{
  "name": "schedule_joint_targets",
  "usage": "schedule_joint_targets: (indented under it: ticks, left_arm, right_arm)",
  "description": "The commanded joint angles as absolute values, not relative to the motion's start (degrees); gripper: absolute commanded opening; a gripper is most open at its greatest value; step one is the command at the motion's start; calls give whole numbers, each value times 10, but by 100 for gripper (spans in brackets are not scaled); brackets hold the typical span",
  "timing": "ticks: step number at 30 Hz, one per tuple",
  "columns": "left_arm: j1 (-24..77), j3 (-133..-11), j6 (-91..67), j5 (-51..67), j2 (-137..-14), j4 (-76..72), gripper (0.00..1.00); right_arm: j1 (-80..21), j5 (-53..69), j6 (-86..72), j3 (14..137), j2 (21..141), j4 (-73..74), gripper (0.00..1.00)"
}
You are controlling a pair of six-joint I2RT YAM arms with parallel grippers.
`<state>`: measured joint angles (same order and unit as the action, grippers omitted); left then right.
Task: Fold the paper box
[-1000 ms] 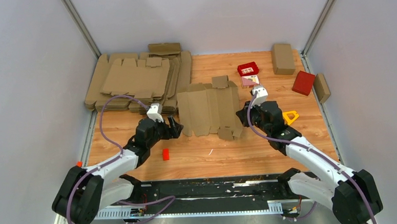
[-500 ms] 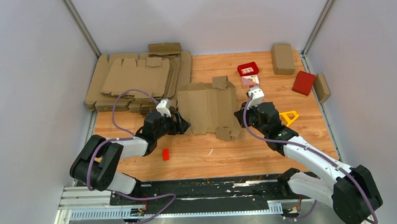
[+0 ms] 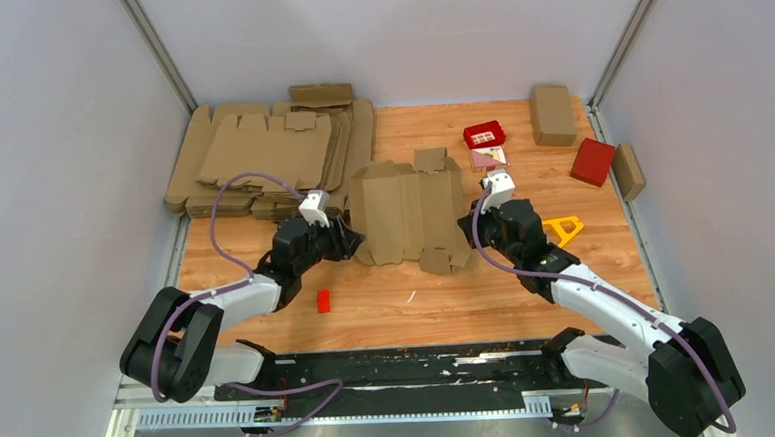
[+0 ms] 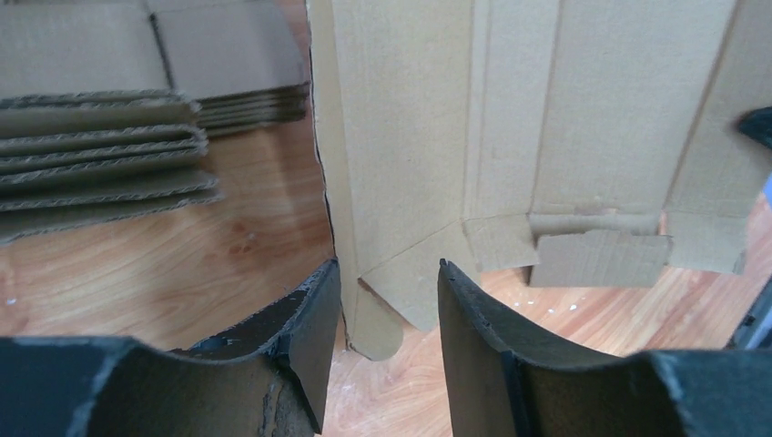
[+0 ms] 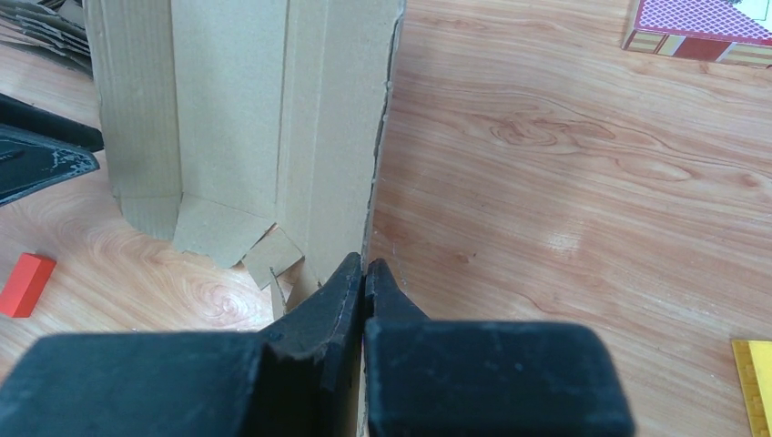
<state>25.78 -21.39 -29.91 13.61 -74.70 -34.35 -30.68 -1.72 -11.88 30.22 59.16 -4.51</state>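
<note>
Left fingers (image 4: 387,300) narrowed round paper box (image 3: 408,215) | right fingers (image 5: 362,284) seemingly pinching it | wood table (image 3: 527,281)

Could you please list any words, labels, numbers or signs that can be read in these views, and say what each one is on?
None can be read.
Paper box: plain brown, unprinted.
Small red box: a patterned top, too small to read.
Printed card: red pattern and stripes, no legible text.
Yellow triangular frame: fine edge marks, too blurred to read.
</note>
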Motion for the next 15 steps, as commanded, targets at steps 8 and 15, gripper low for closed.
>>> schedule_joint_targets:
  ticks: [8,15]
  left_arm:
    - [254,-272,-302,50,-819,-243,70]
    - [234,-279,-313,107,-857,-281,78]
  right_arm:
    - [-311,-19,-112,314,592,-61,0]
    - [-311,-11,-111,313,593,-64,0]
